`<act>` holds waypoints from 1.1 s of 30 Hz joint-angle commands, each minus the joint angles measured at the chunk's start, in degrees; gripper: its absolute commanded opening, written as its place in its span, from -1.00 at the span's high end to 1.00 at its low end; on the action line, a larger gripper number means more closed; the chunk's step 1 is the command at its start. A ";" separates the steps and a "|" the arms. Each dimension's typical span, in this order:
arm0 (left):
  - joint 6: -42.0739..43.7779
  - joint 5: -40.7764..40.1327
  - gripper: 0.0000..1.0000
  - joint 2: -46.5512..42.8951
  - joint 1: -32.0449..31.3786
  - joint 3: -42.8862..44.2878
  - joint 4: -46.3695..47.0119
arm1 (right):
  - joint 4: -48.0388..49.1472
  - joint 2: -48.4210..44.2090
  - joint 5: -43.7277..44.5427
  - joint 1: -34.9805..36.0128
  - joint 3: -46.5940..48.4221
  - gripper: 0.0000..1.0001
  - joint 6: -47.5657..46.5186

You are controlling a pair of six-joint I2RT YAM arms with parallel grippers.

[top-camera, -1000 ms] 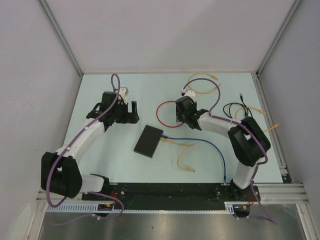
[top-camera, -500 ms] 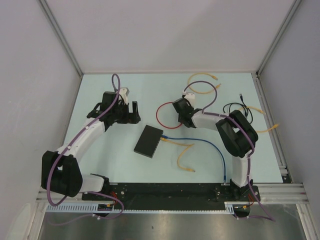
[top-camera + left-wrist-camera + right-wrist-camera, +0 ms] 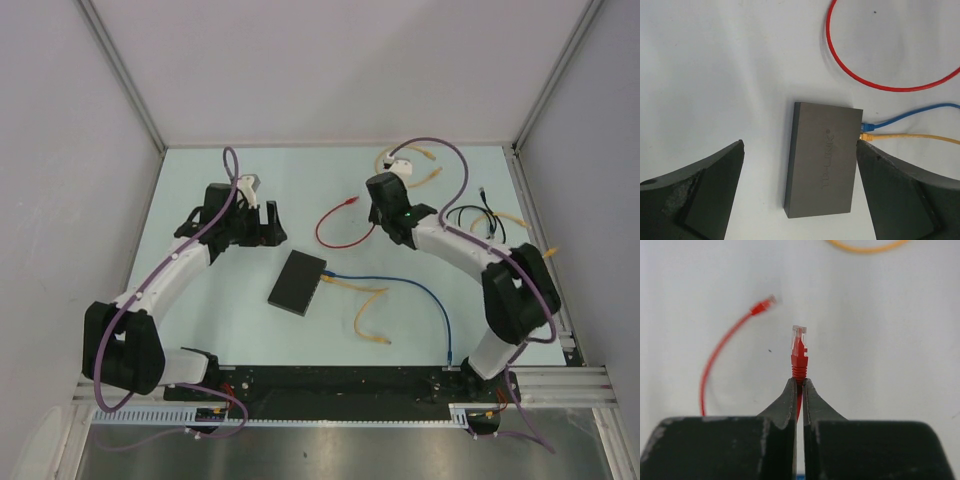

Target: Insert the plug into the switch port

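The switch (image 3: pixel 298 282) is a flat black box lying at mid-table, and it also shows as the switch (image 3: pixel 822 160) below my open left gripper (image 3: pixel 800 145). In the top view that left gripper (image 3: pixel 265 225) hovers just behind and left of it. My right gripper (image 3: pixel 798 381) is shut on the red cable just behind its plug (image 3: pixel 799 347), which sticks out past the fingertips. From above, the right gripper (image 3: pixel 382 203) sits at the back, right of centre, with the red cable (image 3: pixel 335 238) trailing left from it. The switch's sockets are not visible.
A blue cable (image 3: pixel 410 288) and a yellow cable (image 3: pixel 365 300) run from the switch's right edge. The red cable's free end (image 3: pixel 762 305) lies on the table. A yellow loop (image 3: pixel 420 165) and a black cable (image 3: pixel 475 215) lie at the back right.
My right gripper has shut on the red cable near its plug and moved back and right, pulling the red loop open. The left arm has stayed in place.
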 commanded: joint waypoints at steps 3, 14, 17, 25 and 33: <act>-6.97 8.30 -0.95 -2.16 -0.11 -0.47 6.89 | -1.69 -13.29 -1.61 -0.64 0.77 1.00 -2.17; -29.82 20.27 -0.93 5.12 -2.92 -4.69 24.01 | -2.13 -29.65 -6.35 -0.12 -6.17 1.00 -3.49; -33.34 21.06 -0.93 6.89 -4.94 -4.25 26.32 | -3.19 -33.08 -7.32 0.32 -7.66 1.00 -3.40; -32.39 17.02 -0.89 11.47 -11.18 -0.91 24.57 | -8.10 -34.68 -8.11 -0.29 -10.65 0.91 -4.01; -18.79 3.69 -0.89 2.78 -11.27 -0.73 11.49 | -8.12 -19.32 -11.63 0.67 -10.74 0.16 -4.02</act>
